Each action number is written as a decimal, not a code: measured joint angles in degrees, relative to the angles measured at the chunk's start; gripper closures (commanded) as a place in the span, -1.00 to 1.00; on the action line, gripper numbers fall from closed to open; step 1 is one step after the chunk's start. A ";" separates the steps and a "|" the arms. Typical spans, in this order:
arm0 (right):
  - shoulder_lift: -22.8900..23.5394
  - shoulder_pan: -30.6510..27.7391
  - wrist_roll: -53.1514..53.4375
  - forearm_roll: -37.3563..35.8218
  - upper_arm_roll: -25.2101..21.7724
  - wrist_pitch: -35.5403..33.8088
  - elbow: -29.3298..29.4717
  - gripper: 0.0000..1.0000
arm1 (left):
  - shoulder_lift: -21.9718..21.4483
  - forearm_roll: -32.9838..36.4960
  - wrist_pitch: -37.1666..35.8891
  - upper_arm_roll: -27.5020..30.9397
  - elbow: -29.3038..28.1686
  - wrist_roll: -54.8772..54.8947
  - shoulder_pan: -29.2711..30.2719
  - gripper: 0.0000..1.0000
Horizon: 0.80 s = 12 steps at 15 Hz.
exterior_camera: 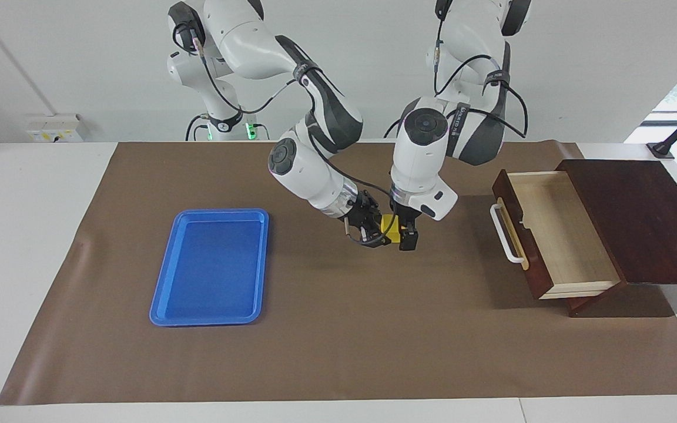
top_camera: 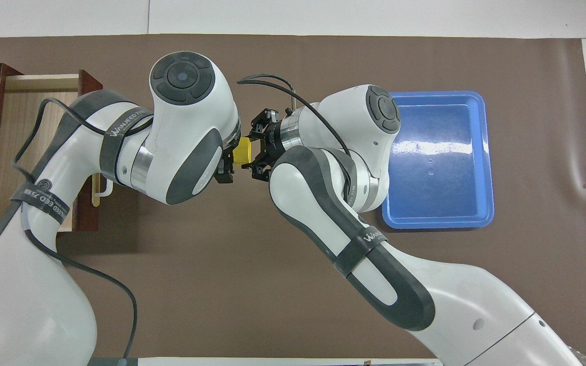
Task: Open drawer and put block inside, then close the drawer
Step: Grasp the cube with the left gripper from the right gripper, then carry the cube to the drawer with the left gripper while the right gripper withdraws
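Drawer open, bare inside; block outside.
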 measured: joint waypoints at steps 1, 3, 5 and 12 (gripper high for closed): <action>0.03 -0.04 0.00 0.00 -0.02 0.00 0.00 1.00 | 0.00 0.00 0.00 0.00 0.09 -0.25 -0.05 -0.76; 0.07 -0.09 0.00 0.00 -0.04 0.00 0.00 1.00 | 0.00 0.00 0.00 0.00 0.17 -0.54 -0.12 -0.50; 0.08 -0.09 0.00 0.00 -0.04 0.00 0.00 1.00 | 0.00 0.00 -0.03 0.04 0.18 -0.61 -0.13 -0.45; 0.21 -0.14 0.00 0.00 -0.13 0.36 -0.01 1.00 | 0.01 0.10 -0.25 0.18 0.20 -0.47 -0.36 0.98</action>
